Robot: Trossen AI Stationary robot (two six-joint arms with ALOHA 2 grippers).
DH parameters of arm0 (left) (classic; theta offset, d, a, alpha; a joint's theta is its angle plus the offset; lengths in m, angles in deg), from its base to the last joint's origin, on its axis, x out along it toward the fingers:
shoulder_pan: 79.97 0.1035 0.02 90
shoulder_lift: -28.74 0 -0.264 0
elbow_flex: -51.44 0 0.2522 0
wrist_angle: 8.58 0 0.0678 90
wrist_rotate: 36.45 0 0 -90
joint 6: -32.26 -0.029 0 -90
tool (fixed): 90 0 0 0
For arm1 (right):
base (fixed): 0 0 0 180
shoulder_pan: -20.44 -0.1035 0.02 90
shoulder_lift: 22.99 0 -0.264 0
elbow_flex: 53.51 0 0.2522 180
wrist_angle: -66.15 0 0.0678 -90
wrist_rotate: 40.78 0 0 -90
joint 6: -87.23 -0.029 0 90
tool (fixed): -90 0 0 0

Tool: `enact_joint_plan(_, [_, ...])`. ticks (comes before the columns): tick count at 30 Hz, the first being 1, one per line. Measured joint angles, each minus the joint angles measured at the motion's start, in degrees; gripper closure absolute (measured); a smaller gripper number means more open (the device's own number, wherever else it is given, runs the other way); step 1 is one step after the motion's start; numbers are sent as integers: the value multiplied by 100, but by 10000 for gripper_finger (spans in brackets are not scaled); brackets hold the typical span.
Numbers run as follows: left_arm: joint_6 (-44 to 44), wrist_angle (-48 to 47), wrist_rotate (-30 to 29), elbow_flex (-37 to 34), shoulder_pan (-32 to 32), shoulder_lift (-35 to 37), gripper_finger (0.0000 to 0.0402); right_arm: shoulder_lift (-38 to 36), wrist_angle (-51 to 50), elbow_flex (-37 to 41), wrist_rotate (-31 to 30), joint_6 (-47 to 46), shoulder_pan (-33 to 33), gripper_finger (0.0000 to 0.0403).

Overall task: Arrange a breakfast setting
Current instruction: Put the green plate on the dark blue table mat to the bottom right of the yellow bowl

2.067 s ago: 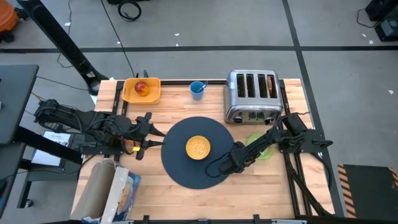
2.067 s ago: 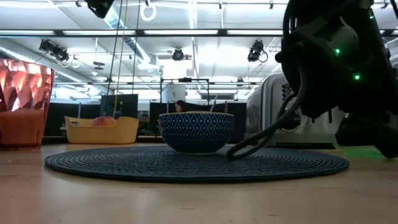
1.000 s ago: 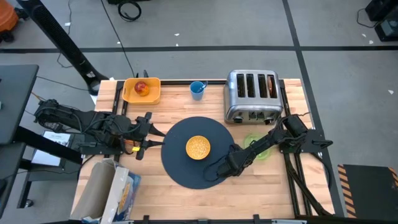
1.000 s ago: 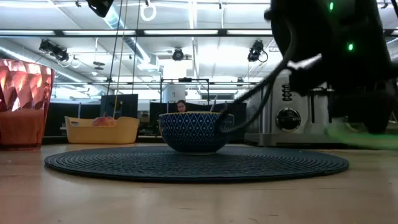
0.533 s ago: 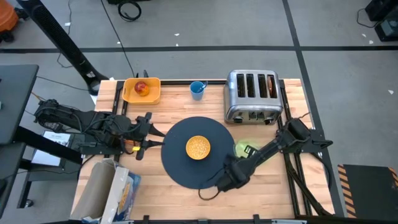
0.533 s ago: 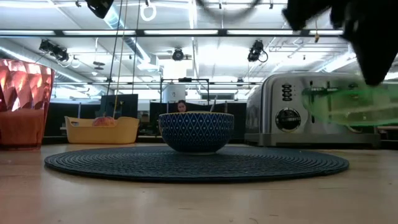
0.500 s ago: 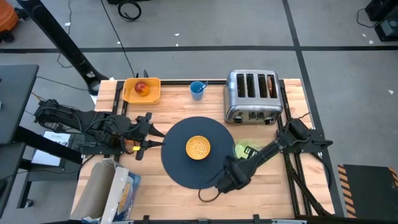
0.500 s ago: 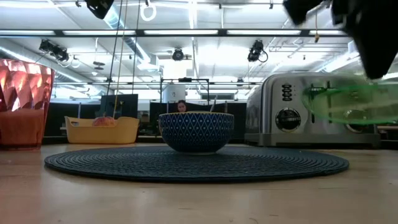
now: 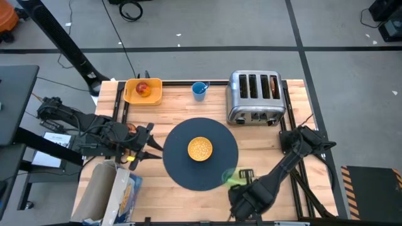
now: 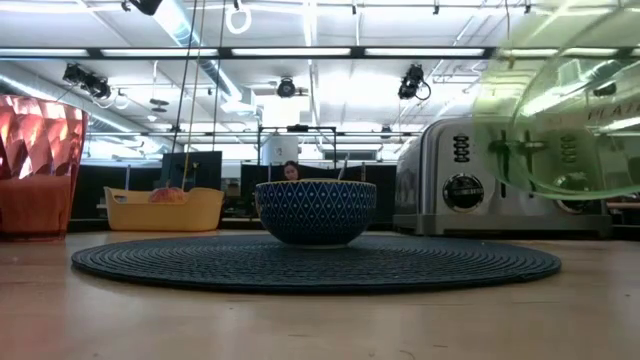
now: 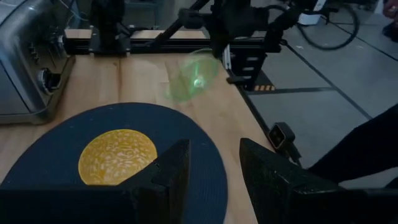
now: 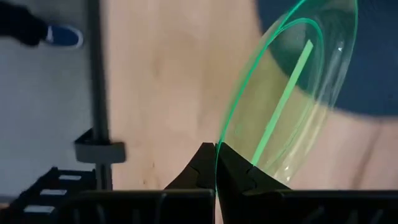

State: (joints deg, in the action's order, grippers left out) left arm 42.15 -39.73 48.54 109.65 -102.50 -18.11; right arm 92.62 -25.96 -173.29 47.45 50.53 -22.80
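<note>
The round dark mat [image 9: 201, 164] lies mid-table with the yellow bowl [image 9: 200, 149] on it; the low view shows the bowl's blue patterned outside [image 10: 316, 212]. My right gripper [image 9: 239, 180] is shut on the clear green plate [image 9: 230, 176], above the mat's near right edge. No toast shows on the plate [image 12: 292, 93]. My left gripper [image 11: 214, 180] is open and empty left of the mat [image 9: 153, 141]. The red apple [image 9: 142, 88] lies in the yellow tray [image 9: 143, 97]. The blue cup [image 9: 199, 90] stands at the far edge. The orange tumbler [image 10: 35, 165] stands at the left. A spoon's handle shows in the blue cup. My right gripper pinches the plate's rim [image 12: 216, 155] between its two fingertips, which come from the table's near right side. The plate is lifted clear of the table and tilted steeply, as the low view [image 10: 565, 110] and left wrist view [image 11: 193, 78] show.
The silver toaster [image 9: 254, 97] stands at the far right with a slice in one slot [image 9: 273, 85]. A bag and a paper roll [image 9: 113, 188] lie at the near left corner. Bare wood [image 9: 188, 201] lies near the table's front edge.
My right gripper has carried the green plate from the table right of the mat up and toward the near edge. The plate is now lifted clear and tipped steeply. My left gripper has shifted a little toward the near edge.
</note>
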Motion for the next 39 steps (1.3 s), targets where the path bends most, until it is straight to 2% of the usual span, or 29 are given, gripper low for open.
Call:
enact_joint_plan(7, [-9,0,-2,0,-61,0,255,8,834,0,-387,1777,-94,401])
enact_joint_plan(13, [-11,-2,-7,0,-59,0,255,200,1692,130,-641,3632,215,401])
enact_joint_plan(21, [-20,22,-34,0,-52,0,255,821,2862,146,-974,5656,737,401])
enact_joint_plan(30, [-17,33,-84,0,-53,-2,255,1238,3351,142,-1518,6479,1308,401])
enact_joint_plan(39, [-18,88,-146,0,-53,-2,255,1388,3796,136,-1488,7050,1684,401])
